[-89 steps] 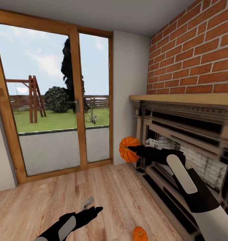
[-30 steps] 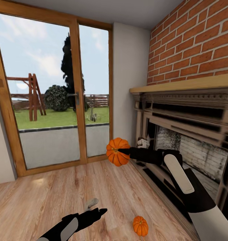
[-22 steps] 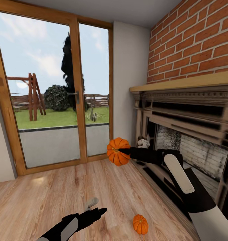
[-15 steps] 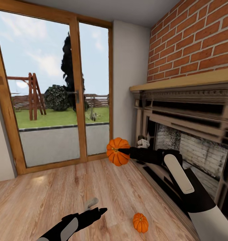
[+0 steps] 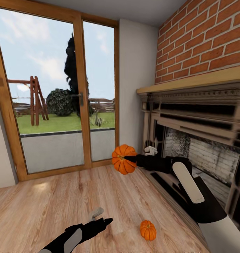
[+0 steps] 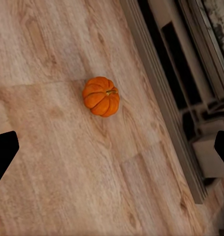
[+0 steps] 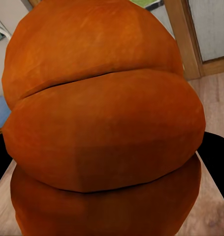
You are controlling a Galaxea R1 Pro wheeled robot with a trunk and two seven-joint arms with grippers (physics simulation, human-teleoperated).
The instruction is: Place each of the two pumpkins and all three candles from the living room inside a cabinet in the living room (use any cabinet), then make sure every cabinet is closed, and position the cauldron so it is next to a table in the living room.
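My right gripper (image 5: 130, 159) is shut on an orange ribbed pumpkin (image 5: 122, 160), holding it in the air in front of the fireplace's left end. In the right wrist view this pumpkin (image 7: 104, 123) sits very close, with a dark fingertip at each side of it. The second pumpkin (image 5: 147, 230) lies on the wood floor near the fireplace base, below my right arm. My left gripper (image 5: 101, 217) hovers low over the floor to that pumpkin's left, open and holding nothing. The left wrist view looks down on the floor pumpkin (image 6: 101, 96) between widely spread fingertips.
A dark fireplace (image 5: 197, 140) with a wooden mantel (image 5: 190, 82) and a brick wall above runs along the right. Glass patio doors (image 5: 56, 98) in a wood frame close off the back. Bare wood floor (image 5: 46, 207) stretches to the left.
The whole picture has drifted a little, so the camera has moved. My right gripper still holds its pumpkin in the same pose, and the left arm has not moved.
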